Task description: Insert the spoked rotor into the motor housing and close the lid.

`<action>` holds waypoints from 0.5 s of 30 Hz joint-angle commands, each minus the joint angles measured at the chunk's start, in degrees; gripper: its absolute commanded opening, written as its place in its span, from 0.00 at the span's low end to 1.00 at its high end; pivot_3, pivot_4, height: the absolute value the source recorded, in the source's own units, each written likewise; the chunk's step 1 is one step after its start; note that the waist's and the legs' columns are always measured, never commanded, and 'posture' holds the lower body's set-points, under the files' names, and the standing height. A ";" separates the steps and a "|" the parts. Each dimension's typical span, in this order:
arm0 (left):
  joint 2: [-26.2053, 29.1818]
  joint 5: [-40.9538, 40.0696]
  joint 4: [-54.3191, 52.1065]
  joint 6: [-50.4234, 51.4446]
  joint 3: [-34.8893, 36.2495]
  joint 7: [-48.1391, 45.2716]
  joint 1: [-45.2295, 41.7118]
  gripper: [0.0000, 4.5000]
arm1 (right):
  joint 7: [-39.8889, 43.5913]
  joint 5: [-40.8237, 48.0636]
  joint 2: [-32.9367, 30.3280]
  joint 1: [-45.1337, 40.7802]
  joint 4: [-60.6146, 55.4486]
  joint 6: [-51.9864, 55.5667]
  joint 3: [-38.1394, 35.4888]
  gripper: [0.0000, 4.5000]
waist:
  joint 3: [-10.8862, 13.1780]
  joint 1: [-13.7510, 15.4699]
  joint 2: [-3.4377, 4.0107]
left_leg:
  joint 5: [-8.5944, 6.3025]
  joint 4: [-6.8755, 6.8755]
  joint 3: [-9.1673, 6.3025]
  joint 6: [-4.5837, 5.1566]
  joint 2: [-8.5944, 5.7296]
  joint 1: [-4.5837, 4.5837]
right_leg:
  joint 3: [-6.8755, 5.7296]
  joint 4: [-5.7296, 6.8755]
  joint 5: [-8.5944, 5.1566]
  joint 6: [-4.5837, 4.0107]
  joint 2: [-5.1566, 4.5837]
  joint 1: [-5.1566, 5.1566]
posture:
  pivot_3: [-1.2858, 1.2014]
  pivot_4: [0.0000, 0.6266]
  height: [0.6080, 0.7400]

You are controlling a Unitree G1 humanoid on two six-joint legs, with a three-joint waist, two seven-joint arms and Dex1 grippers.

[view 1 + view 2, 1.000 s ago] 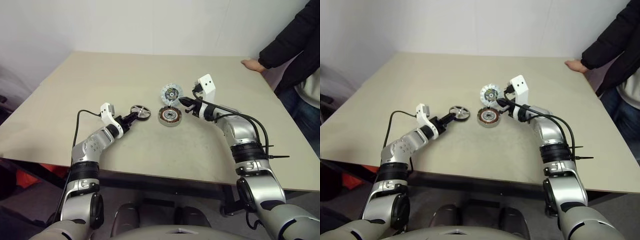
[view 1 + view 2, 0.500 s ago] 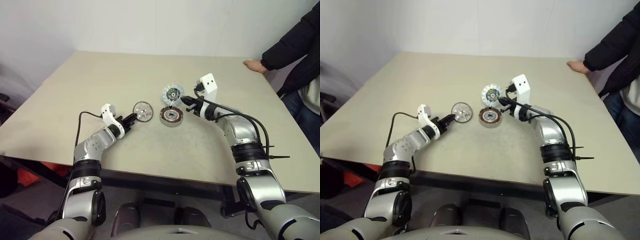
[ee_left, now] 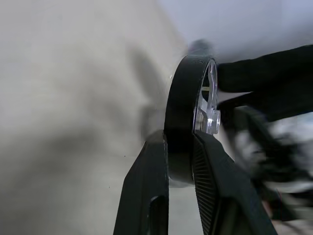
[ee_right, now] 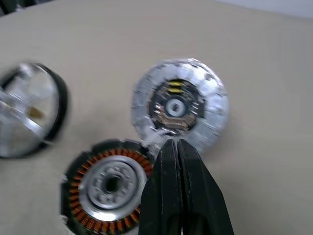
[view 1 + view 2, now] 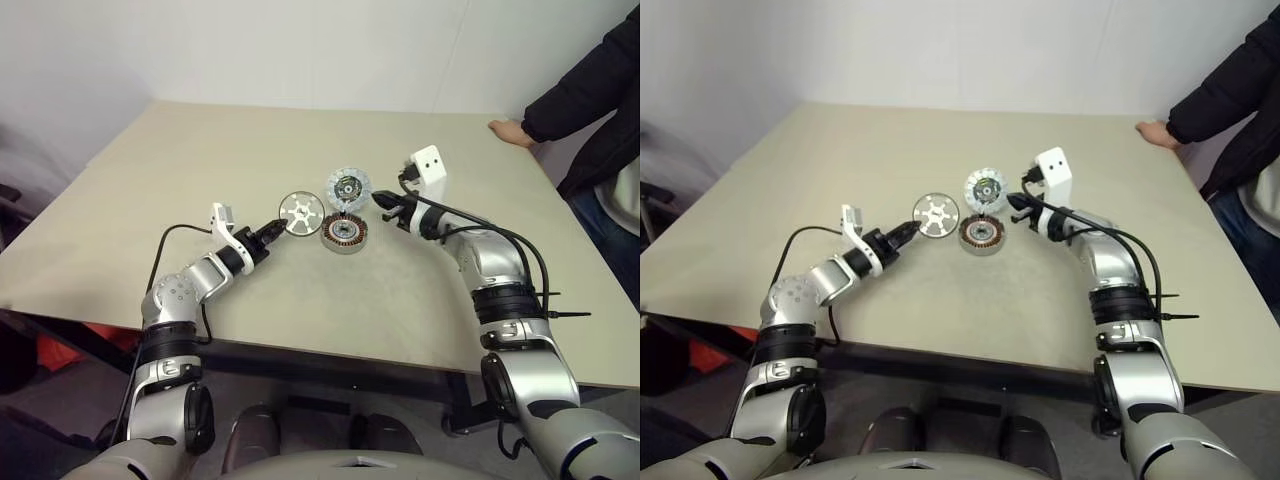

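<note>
The spoked rotor [image 5: 300, 213] is a silver wheel with a dark rim, held off the table with its face turned towards me. My left gripper [image 5: 274, 229] is shut on its rim; in the left wrist view the rotor [image 3: 188, 122] stands edge-on between the two fingers [image 3: 146, 191]. Just to its right, the motor housing [image 5: 344, 233] sits on the table with copper windings showing. Behind the housing is the lid [image 5: 348, 187], ribbed and silver-white with a dark centre. My right gripper [image 5: 385, 203] is shut and empty, its tip at the lid's [image 4: 180, 107] near edge, beside the housing [image 4: 108, 185].
A person in a dark sleeve stands at the table's far right corner, one hand [image 5: 510, 127] resting on the tan table [image 5: 200, 170]. The table's front edge runs close under both arms. A black cable trails from each wrist.
My left gripper closed on the rotor, lifted it off the table, turned its face more towards me and carried it right towards the housing. The right gripper shifted slightly right, staying shut.
</note>
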 commanded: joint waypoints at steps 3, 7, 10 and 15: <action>-3.09 -7.37 -1.15 3.88 3.33 5.32 -3.71 0.10 | -0.87 0.80 -3.03 -2.57 1.35 -1.24 -3.42 0.00 | 0.01 0.01 -0.01 | 0.00 0.01 0.00 0.00 -0.02 0.00 | 0.00 0.00 -0.01 0.02 0.00 0.00 | 0.52 0.00 1.00; -6.01 -8.65 3.93 5.65 4.32 9.92 -6.58 0.10 | -1.09 0.82 -4.20 -2.83 2.32 -1.28 -4.23 0.00 | 0.01 0.05 -0.02 | 0.00 0.01 0.00 0.01 -0.02 -0.01 | -0.01 0.00 -0.09 0.16 0.00 0.00 | 0.52 0.00 1.00; -7.80 -8.27 7.40 5.76 4.35 12.19 -8.82 0.10 | -1.13 0.84 -4.43 -2.84 2.29 -1.17 -4.44 0.00 | 0.01 0.07 -0.02 | -0.01 0.01 0.00 0.04 -0.04 -0.03 | -0.02 -0.03 -0.13 0.22 0.00 0.00 | 0.52 0.00 1.00; -9.85 -7.86 11.88 5.80 4.78 15.36 -11.58 0.10 | -1.43 0.97 -4.53 -2.47 1.56 -0.85 -4.77 0.00 | 0.02 0.14 -0.03 | -0.03 0.01 -0.01 0.09 -0.04 -0.12 | -0.05 -0.05 -0.11 0.19 0.00 -0.05 | 0.52 0.00 1.00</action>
